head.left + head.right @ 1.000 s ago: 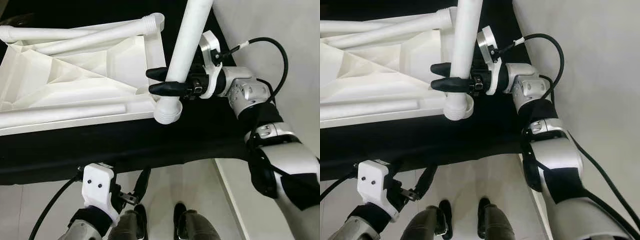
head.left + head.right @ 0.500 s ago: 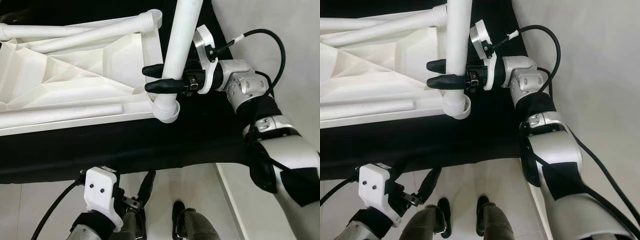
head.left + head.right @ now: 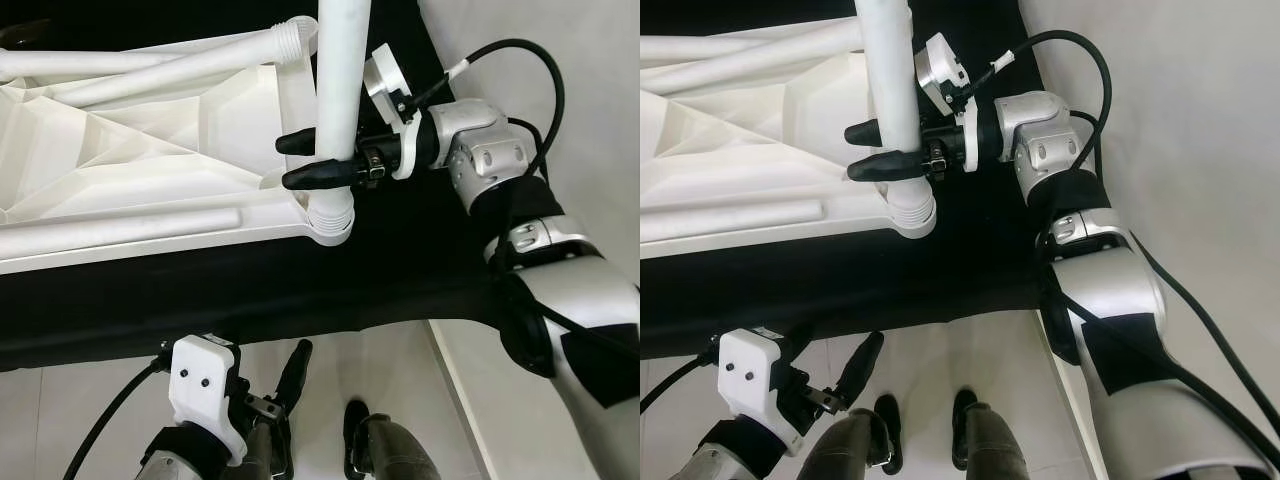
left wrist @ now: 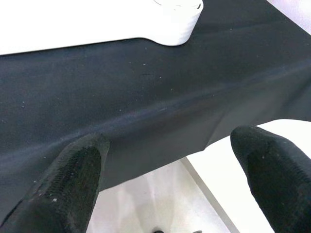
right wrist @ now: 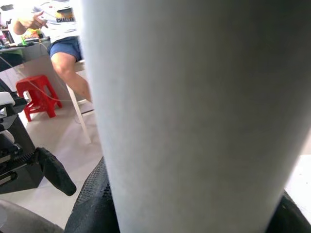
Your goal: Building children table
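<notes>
Between the right gripper's [image 3: 300, 160] fingers: an upright white leg [image 3: 338, 90], clamped.
Just below the grip, the leg's threaded end meets the corner socket [image 3: 328, 224] of the upturned tabletop [image 3: 150, 160]; how far it is seated cannot be told, and its top is cut off. Three legs [image 3: 170, 65] lie on the tabletop. Low, the left gripper [image 4: 165, 170] hangs open beside the black cloth [image 3: 250, 300].

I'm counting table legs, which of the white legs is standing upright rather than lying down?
The leg clamped in the right pincer, at the tabletop's corner socket; the others lie flat on it.
</notes>
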You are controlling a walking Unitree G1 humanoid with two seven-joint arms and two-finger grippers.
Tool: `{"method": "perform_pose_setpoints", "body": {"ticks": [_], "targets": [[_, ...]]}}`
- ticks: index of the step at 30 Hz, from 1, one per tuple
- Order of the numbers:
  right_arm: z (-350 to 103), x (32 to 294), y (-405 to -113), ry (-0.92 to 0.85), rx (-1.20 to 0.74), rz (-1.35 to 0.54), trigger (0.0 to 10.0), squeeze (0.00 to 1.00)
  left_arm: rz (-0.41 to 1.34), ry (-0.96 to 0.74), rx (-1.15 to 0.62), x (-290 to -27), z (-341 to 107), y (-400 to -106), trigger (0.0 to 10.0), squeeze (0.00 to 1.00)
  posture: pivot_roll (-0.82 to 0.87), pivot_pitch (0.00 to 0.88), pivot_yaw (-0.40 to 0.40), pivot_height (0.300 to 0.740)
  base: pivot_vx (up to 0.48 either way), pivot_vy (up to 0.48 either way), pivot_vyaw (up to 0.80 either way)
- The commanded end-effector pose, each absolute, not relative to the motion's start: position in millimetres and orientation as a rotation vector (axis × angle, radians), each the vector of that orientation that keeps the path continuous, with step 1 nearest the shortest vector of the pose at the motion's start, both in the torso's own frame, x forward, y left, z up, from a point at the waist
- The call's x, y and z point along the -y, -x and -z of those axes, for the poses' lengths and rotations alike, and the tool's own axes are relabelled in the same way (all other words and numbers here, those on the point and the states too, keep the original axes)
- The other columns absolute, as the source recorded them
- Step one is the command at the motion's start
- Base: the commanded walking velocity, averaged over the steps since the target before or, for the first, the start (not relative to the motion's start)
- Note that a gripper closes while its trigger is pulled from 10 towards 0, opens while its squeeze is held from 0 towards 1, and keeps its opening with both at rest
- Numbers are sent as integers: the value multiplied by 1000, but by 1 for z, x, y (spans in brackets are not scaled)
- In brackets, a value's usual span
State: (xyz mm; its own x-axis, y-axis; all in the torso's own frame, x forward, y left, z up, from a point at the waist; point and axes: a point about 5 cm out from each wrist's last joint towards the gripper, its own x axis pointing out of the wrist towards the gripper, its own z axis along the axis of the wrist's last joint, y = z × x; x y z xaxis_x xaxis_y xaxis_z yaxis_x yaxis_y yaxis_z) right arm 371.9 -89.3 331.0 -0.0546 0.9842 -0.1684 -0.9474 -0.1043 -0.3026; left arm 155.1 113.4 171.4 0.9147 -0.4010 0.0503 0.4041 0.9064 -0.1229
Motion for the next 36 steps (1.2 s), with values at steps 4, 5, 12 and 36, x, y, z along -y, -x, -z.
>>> {"method": "perform_pose_setpoints", "body": {"ticks": [4,5,12,36], "targets": [[-289,91,-377,451,-113,-1612,10000,0,412,127,17,-114,-171,-152,10000,0,6,439,24,740,0,0,0],[-289,91,-377,451,-113,-1612,10000,0,412,127,17,-114,-171,-152,10000,0,6,439,24,740,0,0,0],[-284,88,-375,537,-126,-1631,10000,0,410,125,20,-114,-171,-153,10000,0,0,441,18,740,0,0,0],[-271,103,-383,350,-133,-1419,10000,0,405,128,26,-115,-171,-156,10000,0,-14,438,21,740,0,0,0]]}}
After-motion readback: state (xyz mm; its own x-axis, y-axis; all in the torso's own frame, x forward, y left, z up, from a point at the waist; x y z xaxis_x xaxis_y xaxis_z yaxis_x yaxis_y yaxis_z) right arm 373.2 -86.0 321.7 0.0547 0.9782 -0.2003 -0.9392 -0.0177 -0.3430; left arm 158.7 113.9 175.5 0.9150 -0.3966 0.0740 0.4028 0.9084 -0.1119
